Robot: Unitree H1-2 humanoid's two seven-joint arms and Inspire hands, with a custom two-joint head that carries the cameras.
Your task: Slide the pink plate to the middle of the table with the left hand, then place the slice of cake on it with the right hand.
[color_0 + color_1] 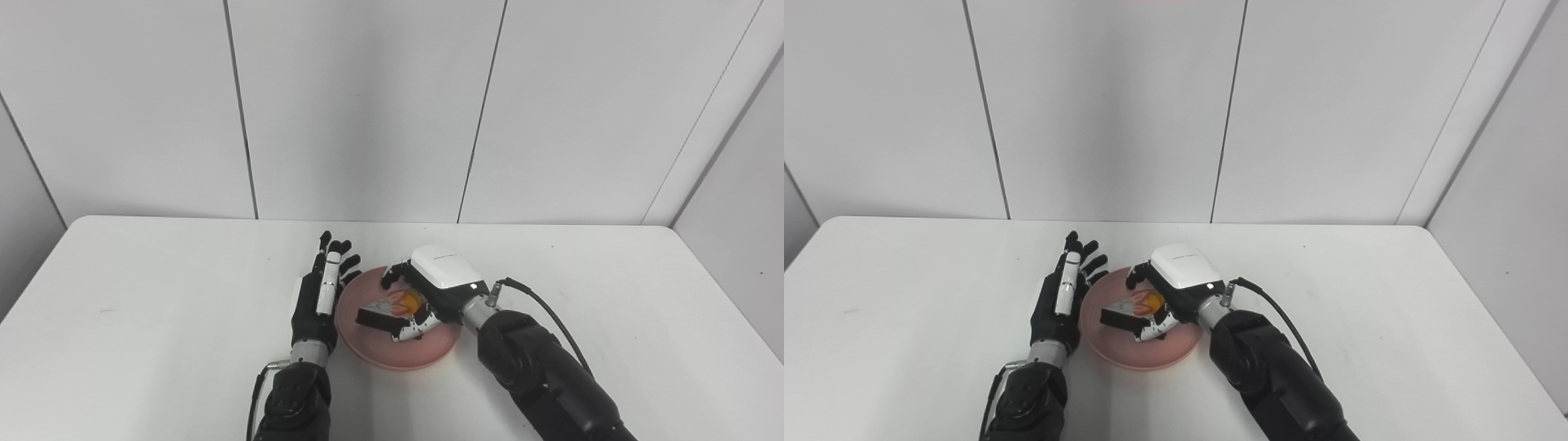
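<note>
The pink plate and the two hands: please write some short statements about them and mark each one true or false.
1. The pink plate lies near the middle of the white table. True.
2. The slice of cake lies on the bare table, apart from the plate. False: it is over the plate, at the right hand's fingers.
3. The left hand is shut on the plate's rim. False: its fingers are spread, beside the plate's left edge, holding nothing.
4. The right hand is over the plate, around the cake. True.
5. The cake carries an orange and red topping. True.
</note>
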